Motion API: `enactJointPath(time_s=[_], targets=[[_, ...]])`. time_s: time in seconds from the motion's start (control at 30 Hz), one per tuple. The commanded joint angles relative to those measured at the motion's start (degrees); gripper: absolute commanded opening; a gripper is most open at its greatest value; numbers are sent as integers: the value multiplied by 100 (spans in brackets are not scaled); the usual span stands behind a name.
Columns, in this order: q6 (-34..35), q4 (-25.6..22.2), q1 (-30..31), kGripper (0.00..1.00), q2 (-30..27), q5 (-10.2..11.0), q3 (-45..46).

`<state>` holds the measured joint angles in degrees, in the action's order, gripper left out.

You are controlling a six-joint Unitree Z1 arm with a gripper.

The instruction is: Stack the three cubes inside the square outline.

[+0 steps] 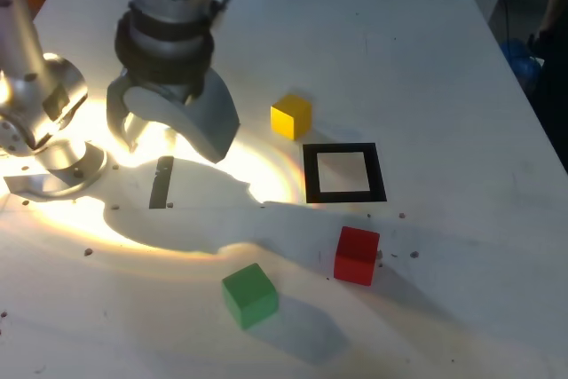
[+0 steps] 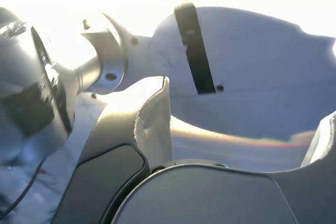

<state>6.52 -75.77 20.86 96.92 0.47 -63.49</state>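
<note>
Exterior high oblique, wrist close, sharing tape strip (image 1: 161, 182)

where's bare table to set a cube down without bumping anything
The square outline has a bare white centre. The far table beyond the yellow cube is open, and so is the near right corner past the red cube. It is mostly bare around the open gripper.
</note>
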Motion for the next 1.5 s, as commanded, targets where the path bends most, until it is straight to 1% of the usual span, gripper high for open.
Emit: enactJointPath(time_s=[0.0, 0.17, 0.27, 0.37, 0.5, 0.57, 0.83, 1.03, 1.13, 1.27, 1.37, 1.47], targets=[[72, -132, 170, 97, 273, 15, -1952], [280, -607, 666, 96, 1184, 2, -3490], [363, -838, 823, 96, 1584, 15, -4161], [403, -991, 872, 96, 1814, 74, -4558], [412, -1173, 876, 96, 2036, 164, -4899], [412, -1223, 876, 96, 2134, 173, -5010], [412, -1245, 876, 95, 2512, 29, -5237], [412, -1176, 864, 95, 2683, 6, -5084], [412, -1013, 825, 94, 2725, 4, -4755], [404, -630, 781, 94, 2765, -35, -4270], [396, -414, 771, 94, 2828, -72, -4085], [397, -345, 771, 93, 2896, -65, -4025]])
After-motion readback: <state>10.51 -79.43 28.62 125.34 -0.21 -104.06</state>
